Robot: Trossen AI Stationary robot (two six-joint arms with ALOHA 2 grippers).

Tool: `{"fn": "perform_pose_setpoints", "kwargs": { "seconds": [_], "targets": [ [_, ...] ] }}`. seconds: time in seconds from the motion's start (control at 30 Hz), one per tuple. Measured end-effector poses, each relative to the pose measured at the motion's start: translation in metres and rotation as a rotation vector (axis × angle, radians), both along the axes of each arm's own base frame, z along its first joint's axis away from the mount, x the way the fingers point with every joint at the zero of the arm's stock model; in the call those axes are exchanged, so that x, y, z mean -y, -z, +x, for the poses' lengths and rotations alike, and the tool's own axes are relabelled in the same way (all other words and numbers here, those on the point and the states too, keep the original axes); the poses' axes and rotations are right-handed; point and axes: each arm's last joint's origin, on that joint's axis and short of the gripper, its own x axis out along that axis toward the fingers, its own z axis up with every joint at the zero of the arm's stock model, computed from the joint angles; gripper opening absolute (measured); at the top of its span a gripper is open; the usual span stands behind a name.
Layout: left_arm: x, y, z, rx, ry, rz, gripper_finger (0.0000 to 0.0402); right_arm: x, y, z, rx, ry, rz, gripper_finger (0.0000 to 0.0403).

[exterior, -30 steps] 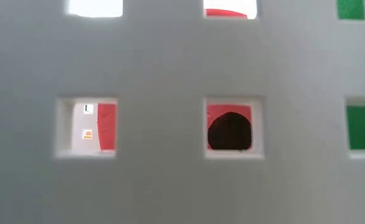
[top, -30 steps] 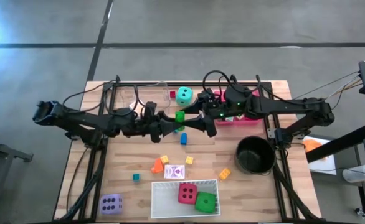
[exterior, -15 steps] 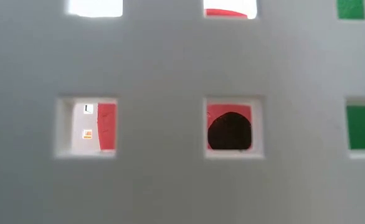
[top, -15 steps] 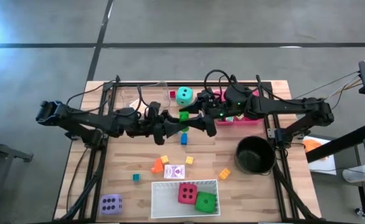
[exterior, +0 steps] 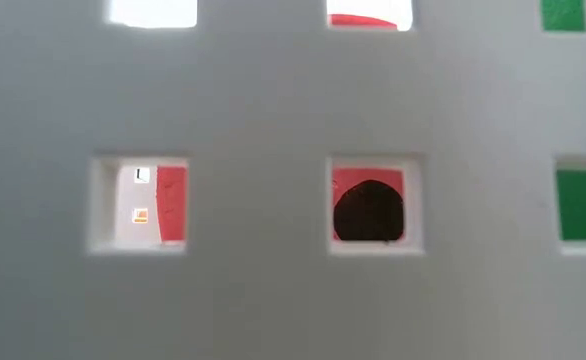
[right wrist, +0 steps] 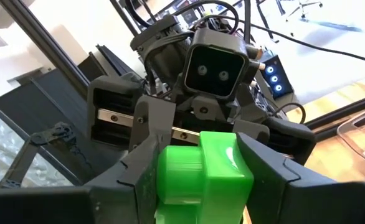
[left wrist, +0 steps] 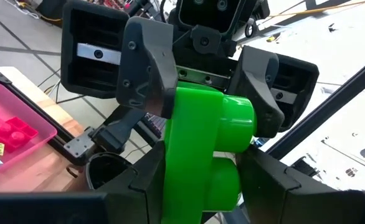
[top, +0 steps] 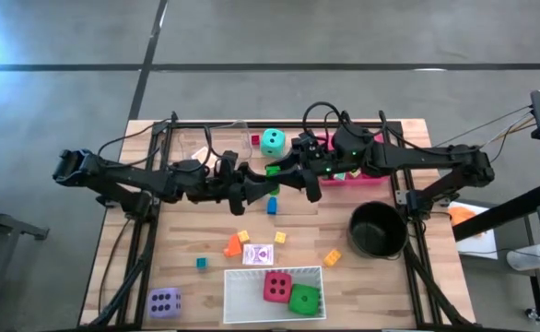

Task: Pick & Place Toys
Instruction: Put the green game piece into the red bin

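Observation:
A bright green plastic block [top: 271, 170] hangs above the middle of the table between my two grippers, which meet nose to nose. My left gripper [top: 262, 183] comes from the table's left and is shut on the block [left wrist: 201, 143]. My right gripper [top: 280, 172] comes from the right and is shut on the block [right wrist: 201, 174]. The teal die [top: 272, 141] sits on the table just beyond them. A red die [top: 277, 286] and a green die [top: 303, 299] lie in the white tray [top: 242, 304]. The purple die [top: 163, 302] rests at the near left corner. My left gripper pinches the block's left end [left wrist: 189, 186] between its two fingers, one on the flat underside and one on the studded side. The fingers lie level, coming from the table's left. The block is lifted clear of the table. My right gripper pinches the block's other end [left wrist: 198, 102] between its two fingers [left wrist: 146, 74], again across the flat side and the studded side. The fingers lie level, coming from the table's right. The block bridges the two grippers, clear of the table.
The black pot [top: 377, 230] stands at the right. The pink tray [top: 367, 178] lies under my right arm and a clear tray [top: 196, 143] at the far left. A blue block [top: 272, 206], orange block [top: 234, 245], yellow block [top: 332, 257] and card [top: 264, 254] lie loose. The white tray wall [exterior: 273, 100] fills the low view.
My right gripper has shut on the free end of the green block that my left gripper holds. Both arms have stayed about where they were, and the block has stayed level between them.

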Motion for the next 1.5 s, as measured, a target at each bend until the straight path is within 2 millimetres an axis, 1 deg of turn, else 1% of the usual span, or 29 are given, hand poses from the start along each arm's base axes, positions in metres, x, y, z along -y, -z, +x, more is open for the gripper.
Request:
{"fn": "perform_pose_setpoints", "kwargs": {
  "seconds": [0.17, 0.37, 0.47, 0.57, 0.77, 0.9, 0.93, 1.07, 1.1, 1.17, 1.5],
  "targets": [
    [-0.0006, -0.0003, 0.0000, 0.003, -0.004, -0.004, 0.0158, -0.0001, 0.0000, 0.0000, -0.001, -0.004, 0.006, 0.0168],
    [-0.0009, -0.0011, -0.0002, 0.012, -0.010, -0.024, 0.0158, 0.0001, 0.0005, 0.0000, -0.005, -0.001, -0.004, 0.0244],
    [-0.0009, -0.0012, -0.0002, 0.012, -0.010, -0.024, 0.0158, 0.0000, 0.0006, -0.0001, -0.006, -0.007, -0.003, 0.0256],
    [-0.0009, -0.0012, -0.0002, 0.012, -0.009, -0.023, 0.0158, -0.0002, 0.0006, -0.0001, -0.006, -0.011, -0.001, 0.0241],
    [-0.0008, -0.0012, -0.0003, 0.010, -0.009, -0.003, 0.0158, -0.0006, 0.0003, -0.0001, -0.006, -0.021, 0.017, 0.0161],
    [-0.0008, -0.0011, -0.0003, 0.009, -0.008, -0.003, 0.0158, -0.0007, 0.0003, -0.0001, -0.005, -0.025, 0.013, 0.0161],
    [-0.0008, -0.0011, -0.0003, 0.009, -0.008, -0.004, 0.0163, -0.0007, 0.0003, -0.0001, -0.005, -0.025, 0.012, 0.0161],
    [-0.0009, -0.0008, -0.0003, 0.007, -0.010, -0.028, 0.0229, -0.0005, 0.0003, -0.0001, -0.001, -0.023, -0.010, 0.0161],
    [-0.0010, -0.0007, -0.0003, 0.007, -0.010, -0.030, 0.0242, -0.0005, 0.0003, -0.0001, -0.001, -0.023, -0.011, 0.0161],
    [-0.0012, -0.0007, -0.0002, 0.007, -0.011, -0.031, 0.0255, -0.0006, 0.0003, -0.0001, -0.001, -0.025, -0.010, 0.0161],
    [0.0006, -0.0008, -0.0006, 0.005, 0.024, -0.025, 0.0248, -0.0010, -0.0027, -0.0038, 0.003, -0.033, -0.003, 0.0161]
  ]
}}
